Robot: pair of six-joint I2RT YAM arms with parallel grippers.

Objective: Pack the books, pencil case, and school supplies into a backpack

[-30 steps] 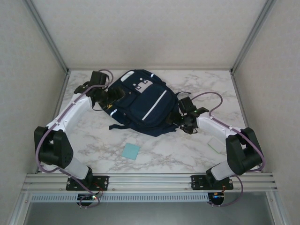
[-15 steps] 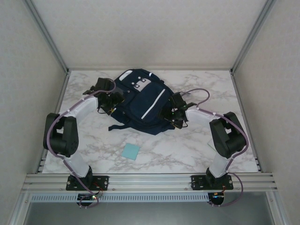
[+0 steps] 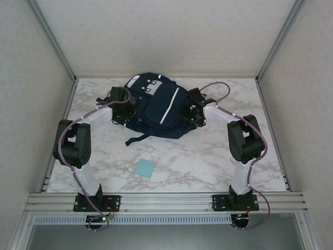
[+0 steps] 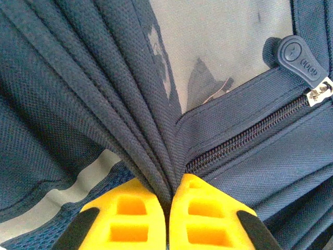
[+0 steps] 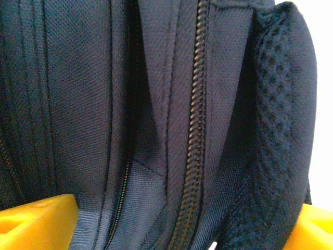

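The left gripper (image 4: 169, 194) pinches backpack (image 3: 156, 109) fabric — the right gripper (image 5: 174, 219) spread, straddling its side.

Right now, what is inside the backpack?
The backpack hides its inside: navy fabric covers it, and the zipper seen from the left wrist is closed. The light-blue pad lies outside on the table.

Left pincer (image 4: 170, 200) clamped tight, right pincer (image 5: 182, 221) spread wide, both arms stretched forward.
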